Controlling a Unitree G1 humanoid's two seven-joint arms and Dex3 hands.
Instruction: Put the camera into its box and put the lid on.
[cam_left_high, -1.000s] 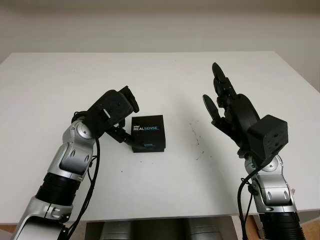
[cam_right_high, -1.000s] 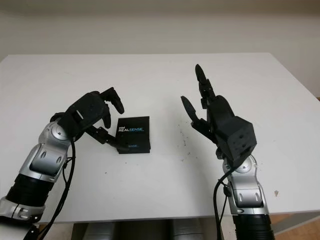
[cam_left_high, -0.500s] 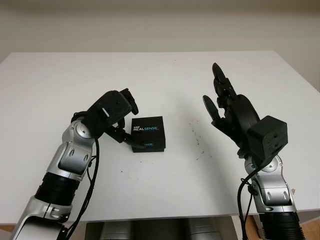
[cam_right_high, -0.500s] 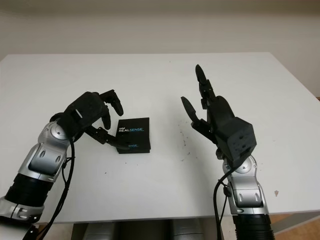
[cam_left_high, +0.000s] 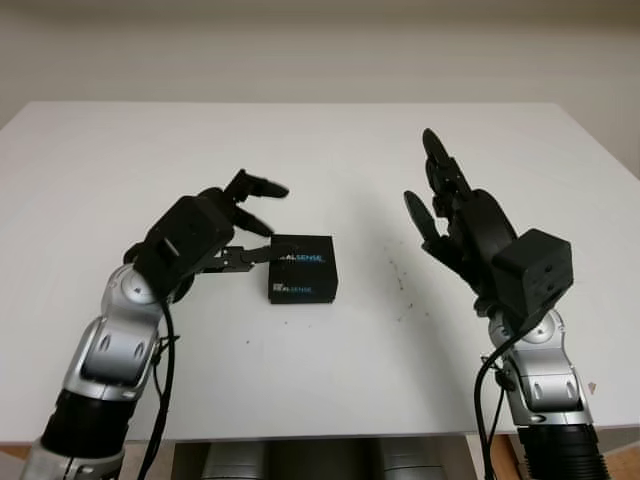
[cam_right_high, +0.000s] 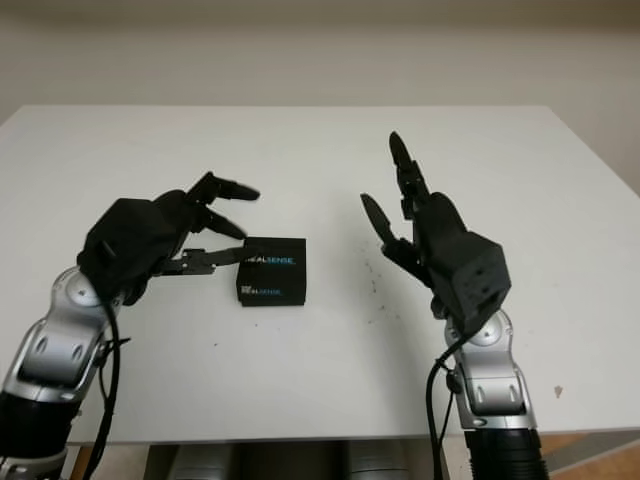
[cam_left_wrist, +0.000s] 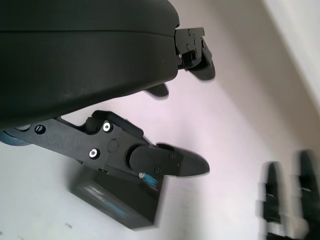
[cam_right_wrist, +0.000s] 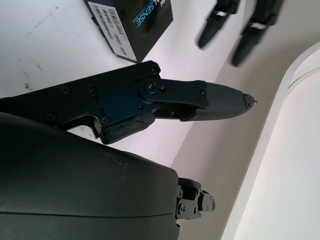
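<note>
left hand (cam_left_high: 215, 232) open, holding nothing, just left of the box (cam_left_high: 302, 268), 1 fingertip near its left edge. box is closed with the lid on, mid-table (cam_left_high: 330, 400). right hand (cam_left_high: 455, 215) open, raised, well right of box.

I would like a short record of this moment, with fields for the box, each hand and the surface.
box: black box printed REALSENSE, lid on, lying on the table
left hand: open, beside the box, one fingertip at the box's edge; contact unclear
right hand: open, raised above the table, apart from the box
surface: white table
</note>
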